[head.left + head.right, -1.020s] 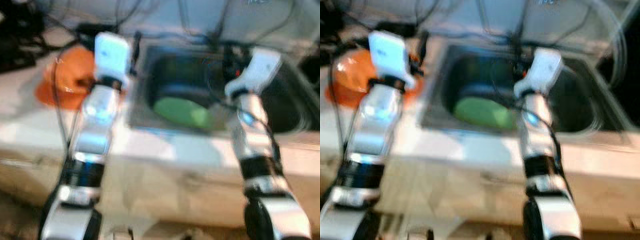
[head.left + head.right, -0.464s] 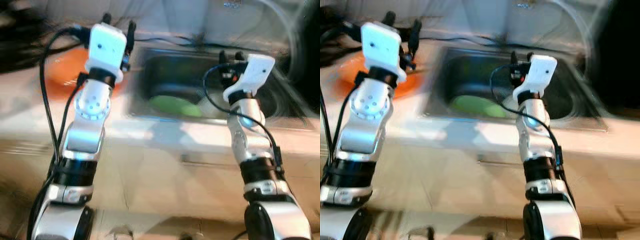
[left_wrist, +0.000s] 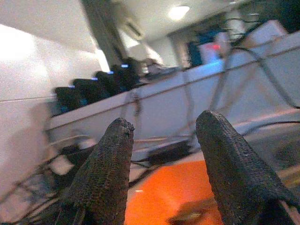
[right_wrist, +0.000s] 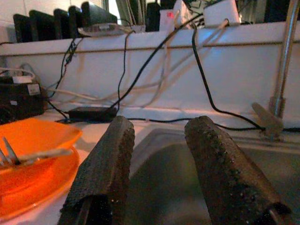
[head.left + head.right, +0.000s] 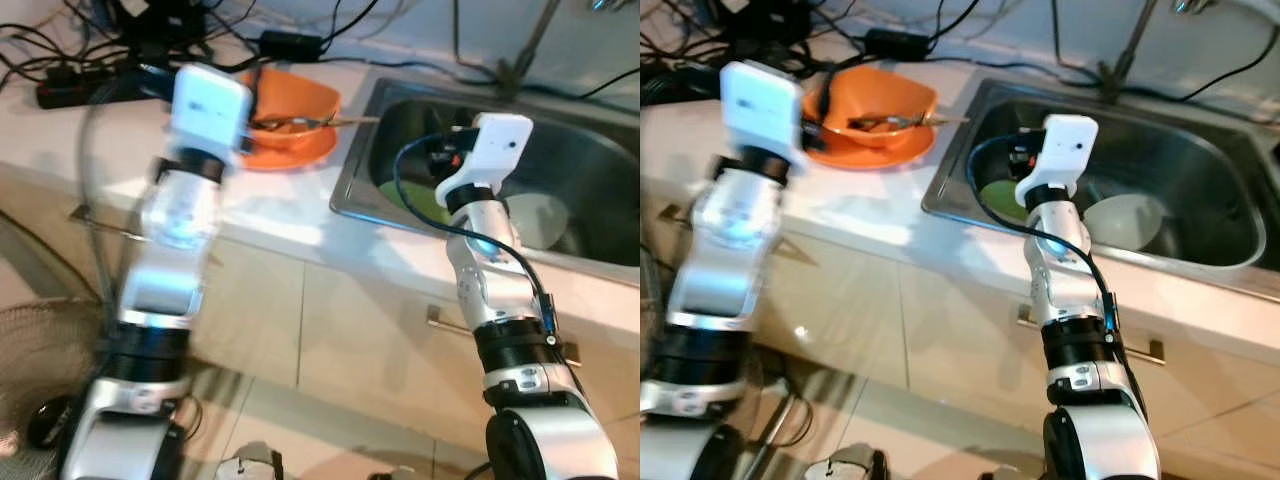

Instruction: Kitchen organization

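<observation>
White counter (image 5: 855, 215) holds a steel sink (image 5: 1200, 185) with a green plate (image 5: 998, 195) and white bowl (image 5: 1125, 222) inside. Left of it, an orange bowl (image 5: 875, 108) with cutlery sits on an orange plate (image 5: 865, 152). Wrist views alone show left gripper (image 3: 161, 129) and right gripper (image 4: 157, 129), both spread and empty.

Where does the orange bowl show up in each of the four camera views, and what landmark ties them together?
Left eye view: orange bowl on the counter, just left of the sink.
Right eye view: upper left, again left of the sink.
Left wrist view: an orange blur between the left gripper fingers.
Right wrist view: beside the right gripper, holding cutlery.
Shared landmark: the black adapter behind the bowl.
</observation>
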You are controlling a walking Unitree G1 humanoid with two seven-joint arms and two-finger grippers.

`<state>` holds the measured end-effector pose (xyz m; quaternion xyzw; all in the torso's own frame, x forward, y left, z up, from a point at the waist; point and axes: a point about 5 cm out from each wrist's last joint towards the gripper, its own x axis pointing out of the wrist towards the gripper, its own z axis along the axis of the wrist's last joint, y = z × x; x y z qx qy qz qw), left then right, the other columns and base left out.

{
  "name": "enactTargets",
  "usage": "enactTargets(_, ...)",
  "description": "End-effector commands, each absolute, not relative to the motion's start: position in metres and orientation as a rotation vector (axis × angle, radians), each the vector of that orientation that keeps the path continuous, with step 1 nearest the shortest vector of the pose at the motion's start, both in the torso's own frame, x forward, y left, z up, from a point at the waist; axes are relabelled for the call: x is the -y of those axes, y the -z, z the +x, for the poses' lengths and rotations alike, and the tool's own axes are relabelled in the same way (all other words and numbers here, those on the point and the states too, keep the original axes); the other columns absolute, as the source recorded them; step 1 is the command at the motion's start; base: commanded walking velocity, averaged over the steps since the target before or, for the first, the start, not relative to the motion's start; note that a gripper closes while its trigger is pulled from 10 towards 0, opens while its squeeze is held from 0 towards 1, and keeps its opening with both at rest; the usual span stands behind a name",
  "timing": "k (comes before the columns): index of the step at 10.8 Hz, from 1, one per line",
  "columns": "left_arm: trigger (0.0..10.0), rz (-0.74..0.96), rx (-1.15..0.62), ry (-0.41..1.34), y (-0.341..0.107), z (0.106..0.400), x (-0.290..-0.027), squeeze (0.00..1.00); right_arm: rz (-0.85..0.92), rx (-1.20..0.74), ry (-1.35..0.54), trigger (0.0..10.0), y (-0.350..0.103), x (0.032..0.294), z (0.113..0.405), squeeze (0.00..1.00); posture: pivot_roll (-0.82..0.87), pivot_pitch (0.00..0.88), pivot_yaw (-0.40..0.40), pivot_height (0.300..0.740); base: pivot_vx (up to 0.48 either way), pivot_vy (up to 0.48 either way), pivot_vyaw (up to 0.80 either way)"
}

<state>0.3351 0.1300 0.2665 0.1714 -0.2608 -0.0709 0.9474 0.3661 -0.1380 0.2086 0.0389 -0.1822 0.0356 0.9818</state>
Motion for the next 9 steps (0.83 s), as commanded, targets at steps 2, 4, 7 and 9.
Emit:
enactTargets(2, 10.0, 0.395, 0.559, 0.235, -0.267, 0.329, -0.123, 0.0, 0.085, 0.345, -0.044, 10.0, -0.205, 0.144, 0.366, 0.0, 0.13, 0.106, -0.049, 0.74, 0.0, 0.0, 0.0)
enactTargets(4, 10.0, 0.621, 0.504, 0.317, -0.247, 0.326, -0.123, 0.0, 0.093, 0.332, -0.041, 10.0, -0.203, 0.144, 0.366, 0.0, 0.13, 0.104, -0.046, 0.74, 0.0, 0.0, 0.0)
enactTargets(7, 10.0, 0.785, 0.417, 0.33, -0.232, 0.336, -0.125, 0.0, 0.096, 0.311, -0.054, 10.0, -0.199, 0.14, 0.367, 0.0, 0.13, 0.094, -0.043, 0.74, 0.0, 0.0, 0.0)
enactTargets(9, 10.0, 0.785, 0.409, 0.294, -0.233, 0.343, -0.123, 0.0, 0.098, 0.309, -0.061, 10.0, -0.198, 0.137, 0.367, 0.0, 0.13, 0.085, -0.042, 0.74, 0.0, 0.0, 0.0)
